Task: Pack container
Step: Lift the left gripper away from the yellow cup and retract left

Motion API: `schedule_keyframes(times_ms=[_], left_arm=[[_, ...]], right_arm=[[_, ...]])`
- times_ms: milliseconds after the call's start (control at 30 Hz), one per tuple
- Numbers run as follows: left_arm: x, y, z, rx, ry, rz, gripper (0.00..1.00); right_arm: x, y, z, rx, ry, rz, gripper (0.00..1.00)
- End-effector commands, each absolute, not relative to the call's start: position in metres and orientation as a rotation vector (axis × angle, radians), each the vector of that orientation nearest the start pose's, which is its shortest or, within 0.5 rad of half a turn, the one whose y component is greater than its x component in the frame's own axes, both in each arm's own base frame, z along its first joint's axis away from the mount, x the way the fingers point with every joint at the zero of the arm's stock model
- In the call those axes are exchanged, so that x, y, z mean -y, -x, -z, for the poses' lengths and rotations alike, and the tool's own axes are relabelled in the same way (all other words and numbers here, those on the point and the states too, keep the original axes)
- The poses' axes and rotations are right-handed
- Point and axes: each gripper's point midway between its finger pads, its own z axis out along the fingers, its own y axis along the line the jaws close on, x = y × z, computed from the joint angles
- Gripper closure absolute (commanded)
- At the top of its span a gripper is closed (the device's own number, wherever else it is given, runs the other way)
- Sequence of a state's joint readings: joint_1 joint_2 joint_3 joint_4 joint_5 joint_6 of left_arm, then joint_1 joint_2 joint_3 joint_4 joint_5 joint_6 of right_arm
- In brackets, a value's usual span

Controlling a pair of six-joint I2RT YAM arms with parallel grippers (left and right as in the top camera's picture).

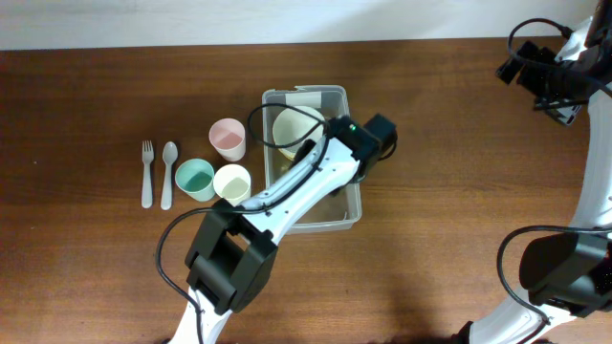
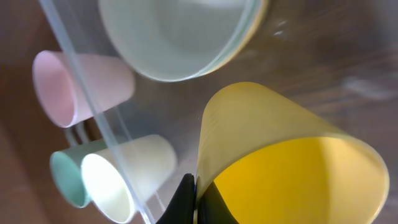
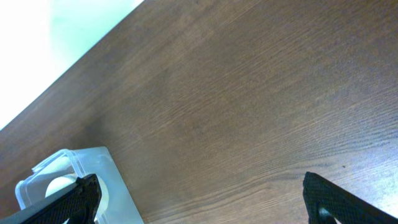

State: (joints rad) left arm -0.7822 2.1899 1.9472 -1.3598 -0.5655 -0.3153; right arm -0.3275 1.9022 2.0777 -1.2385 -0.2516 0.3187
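Brown wooden table (image 1: 459, 143) bears container (image 1: 335, 216); white band (image 1: 191, 19) beyond

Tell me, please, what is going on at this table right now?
The left pincer grips a yellow cup by its wall inside the clear container, beside a pale bowl already lying in it. A pink cup, a teal cup, a cream cup, a fork and a spoon sit on the table left of the container, not yet packed. The right pincer hangs open, away from the container, holding nothing.
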Motion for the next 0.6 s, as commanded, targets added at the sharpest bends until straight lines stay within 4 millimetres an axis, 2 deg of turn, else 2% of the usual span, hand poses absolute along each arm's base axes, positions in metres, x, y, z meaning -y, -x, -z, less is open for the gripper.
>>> schedule_keyframes(times_ms=[0, 133, 200, 400, 467, 567], left_arm=[[0.261, -0.357, -0.125, -2.799, -0.617, -0.421, 0.99], [0.271, -0.357, -0.142, -2.849, -0.583, -0.241, 0.99], [0.269, -0.362, -0.148, -2.868, -0.549, -0.175, 0.99], [0.250, -0.382, -0.146, -2.922, -0.502, -0.023, 0.99], [0.245, -0.387, -0.146, -2.917, -0.494, -0.022, 0.99], [0.247, -0.389, -0.146, -2.911, -0.538, 0.009, 0.99]], right_arm=[[0.106, -0.444, -0.254, -2.506, -0.756, -0.327, 0.01], [0.106, -0.444, -0.254, -2.506, -0.756, -0.327, 0.01], [0.106, -0.444, -0.254, -2.506, -0.756, -0.327, 0.01], [0.106, -0.444, -0.254, -2.506, -0.756, -0.327, 0.01], [0.106, -0.444, -0.254, -2.506, -0.756, -0.327, 0.01], [0.106, -0.444, -0.254, -2.506, -0.756, -0.327, 0.01]])
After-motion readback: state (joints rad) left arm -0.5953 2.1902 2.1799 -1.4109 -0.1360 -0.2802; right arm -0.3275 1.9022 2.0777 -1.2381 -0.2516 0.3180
